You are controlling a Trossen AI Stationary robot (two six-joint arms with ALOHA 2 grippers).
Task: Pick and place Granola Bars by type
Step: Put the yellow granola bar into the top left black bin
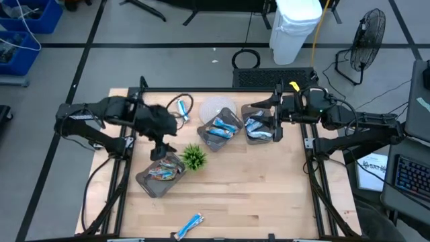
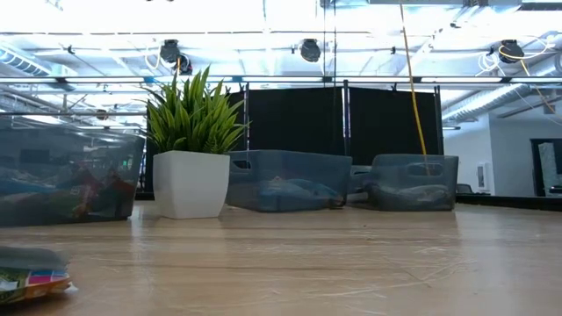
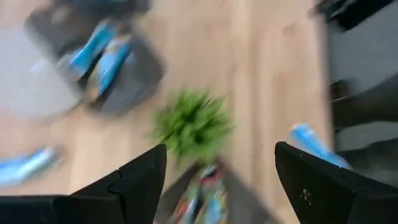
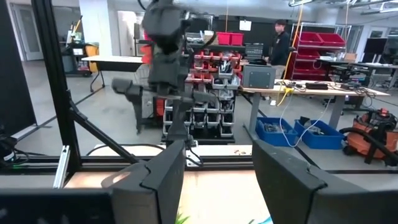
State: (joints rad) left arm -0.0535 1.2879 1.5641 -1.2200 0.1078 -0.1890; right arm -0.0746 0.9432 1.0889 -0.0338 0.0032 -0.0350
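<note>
Granola bars lie in three grey trays: the left tray (image 1: 160, 177), the middle tray (image 1: 220, 130) and the right tray (image 1: 259, 128). One loose blue bar (image 1: 190, 227) lies flat by the table's near edge, and another (image 1: 183, 111) at the far left. My left gripper (image 1: 161, 149) hangs open above the left tray (image 3: 205, 193), beside the plant (image 3: 193, 124), with nothing between its fingers. My right gripper (image 1: 252, 107) is held high over the far side of the right tray. It points level toward the table's left and is open (image 4: 217, 146) and empty.
A small green plant in a white pot (image 1: 194, 158) stands between the left and middle trays. A pale round disc (image 1: 213, 107) lies at the far middle. Bare wood (image 1: 255, 195) spreads over the near right of the table. A person (image 4: 280, 40) stands far off in the room.
</note>
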